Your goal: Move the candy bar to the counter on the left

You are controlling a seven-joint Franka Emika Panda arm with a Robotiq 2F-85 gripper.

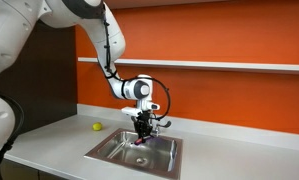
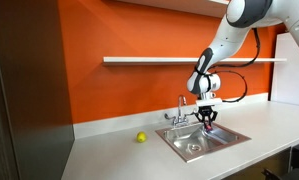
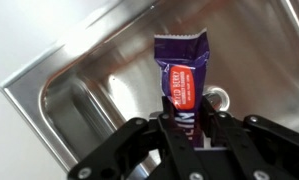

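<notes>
- Scanning from the left edge: the pale counter (image 1: 49, 140) is your drop zone. A small yellow-green ball (image 1: 97, 126) sits on it near the back wall.
- Next along is the steel sink (image 1: 119, 152). Its rim stands between the bar and that counter.
- The faucet (image 2: 181, 108) stands just beside the wrist, so a careless swing risks a knock.
- The fingers (image 3: 170, 128) are closed on the middle of the candy bar (image 3: 181, 75), low over the basin. You can't tell whether either end touches the steel.
- Risk: you have a mid-bar pinch on a slick wrapper, so a fast move could let the bar pivot or slip back into the sink.
- Risk: if you carry it low, either end may catch the rim.
- Risk: releasing close to the ball may set it rolling.
</notes>
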